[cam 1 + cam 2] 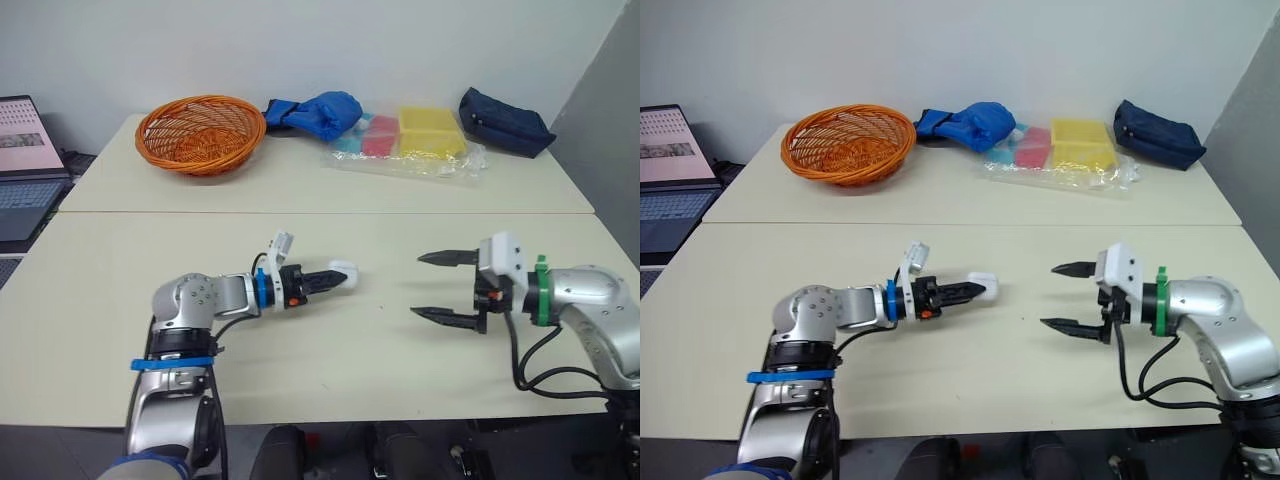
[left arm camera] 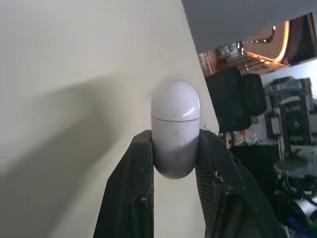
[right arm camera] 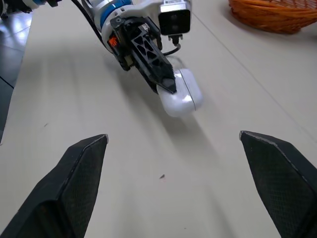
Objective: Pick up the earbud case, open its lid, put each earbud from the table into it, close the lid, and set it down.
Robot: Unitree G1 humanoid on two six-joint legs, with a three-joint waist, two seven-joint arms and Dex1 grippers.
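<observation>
White case (image 2: 175,130), one, between left fingers (image 2: 127,198)

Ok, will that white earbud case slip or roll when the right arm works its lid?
Likely slippery: the earbud case looks glossy and rounded, and the fingers of the left gripper pinch only its base half, so prying could twist it out. It seems a rigid shell, unlikely to deform. Dropped on the table, its domed ends would probably let it roll.

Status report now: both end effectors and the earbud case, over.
Left end effector shut on earbud case, lid closed. Right end effector open, facing the case, apart from it. Bare table between them.
</observation>
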